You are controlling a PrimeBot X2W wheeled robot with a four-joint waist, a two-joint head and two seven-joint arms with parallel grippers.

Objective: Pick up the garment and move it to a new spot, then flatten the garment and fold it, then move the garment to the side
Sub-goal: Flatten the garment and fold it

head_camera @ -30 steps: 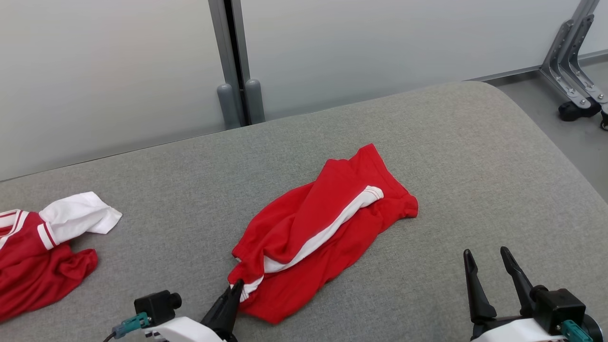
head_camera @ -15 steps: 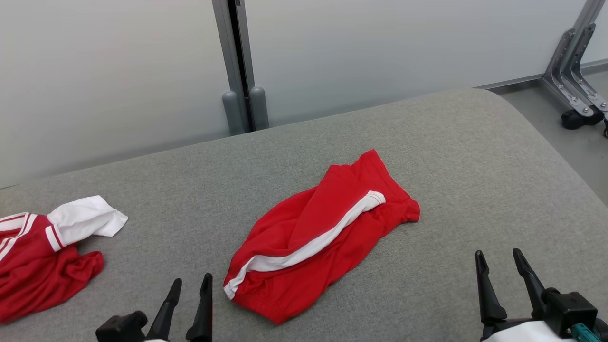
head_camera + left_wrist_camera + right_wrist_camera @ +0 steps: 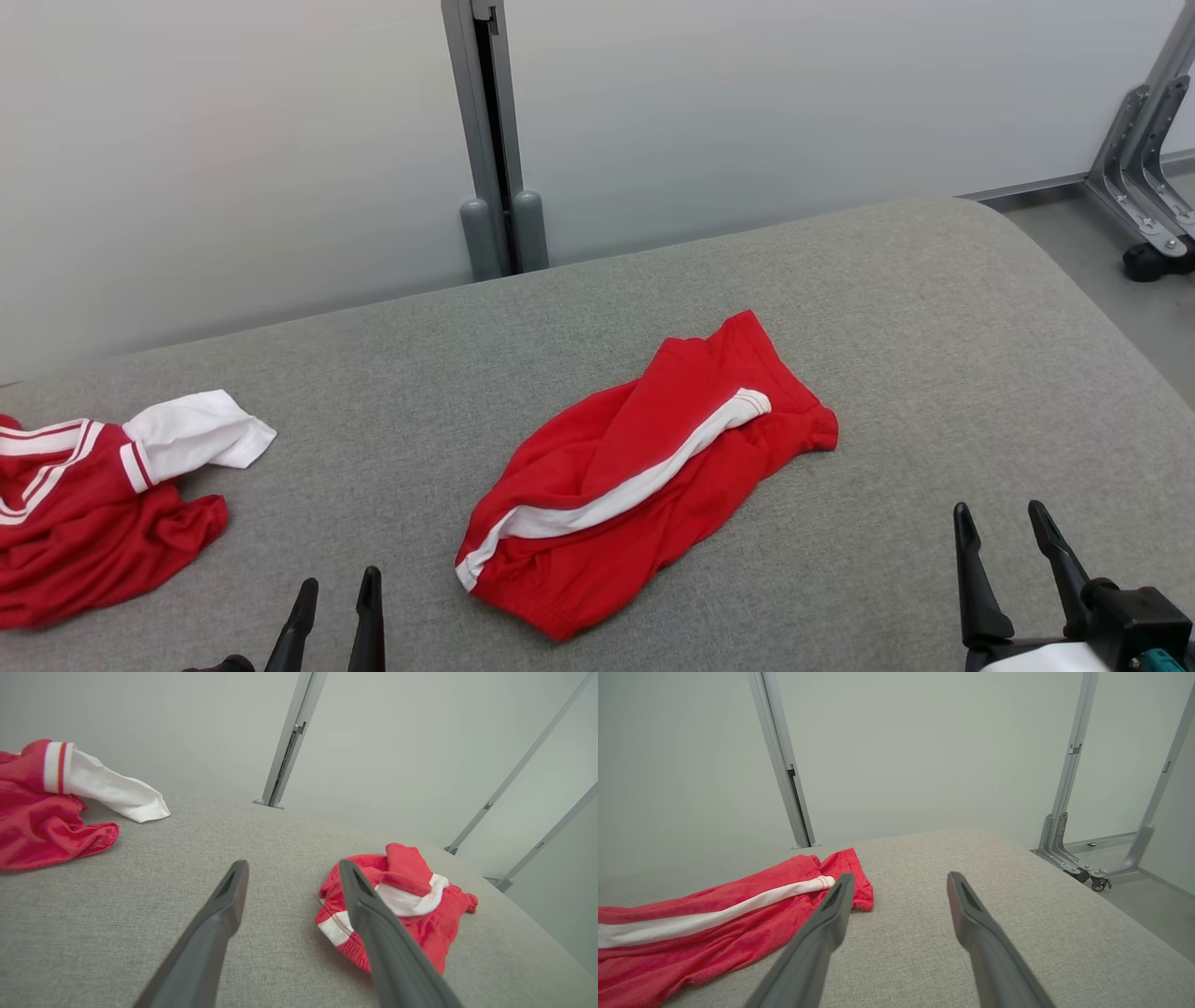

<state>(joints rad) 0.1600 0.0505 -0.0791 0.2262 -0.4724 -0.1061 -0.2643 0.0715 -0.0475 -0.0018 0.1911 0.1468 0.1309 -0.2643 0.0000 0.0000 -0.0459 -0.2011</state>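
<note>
Shorts point(image 3: 644, 476) lie crumpled mid-cushion point(image 3: 934, 327), touching neither gripper; left gripper point(image 3: 340, 579) near their front-left corner and right gripper point(image 3: 998, 509) well apart, both with jaws wide, empty.

A grey fabric bench point(image 3: 934, 308) stands before pale panels point(image 3: 233, 140) joined by a grey post point(image 3: 462, 112); metal brackets point(image 3: 1139, 177) rest on the grey floor point(image 3: 1092, 233).

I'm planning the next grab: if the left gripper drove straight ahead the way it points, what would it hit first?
Probably the pale panels or grey post behind the cushion, not cloth: the left gripper aims between the red shorts on its right and the red-and-white top on its left. Depth is hard to judge.
</note>
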